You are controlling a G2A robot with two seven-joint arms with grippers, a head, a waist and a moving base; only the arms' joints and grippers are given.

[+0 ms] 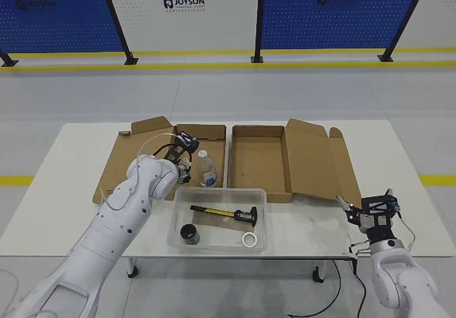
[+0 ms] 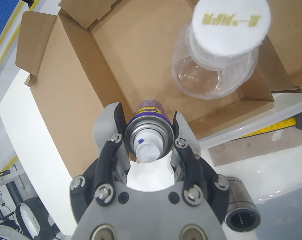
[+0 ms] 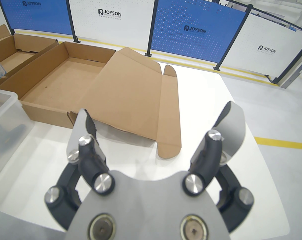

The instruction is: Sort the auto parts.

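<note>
My left gripper (image 2: 148,116) is shut on a purple and yellow spray can (image 2: 148,131), held upright over the near edge of the left cardboard box (image 2: 131,38). In the top view the left gripper (image 1: 185,163) hangs over that box (image 1: 132,163). A clear bottle (image 2: 216,58) with a white cap stands in the box beside the can. A clear bin (image 1: 220,191) holds a yellow caliper (image 1: 226,212), a black cylinder (image 1: 189,234) and a white ring (image 1: 249,239). My right gripper (image 3: 156,109) is open with nothing in it, over the table near its front right edge (image 1: 371,211).
A second cardboard box (image 1: 258,163) lies open to the right of the first, its lid flap (image 3: 131,96) spread flat toward my right gripper. The bin stands just in front of both boxes. Bare table stretches at the far left and far right.
</note>
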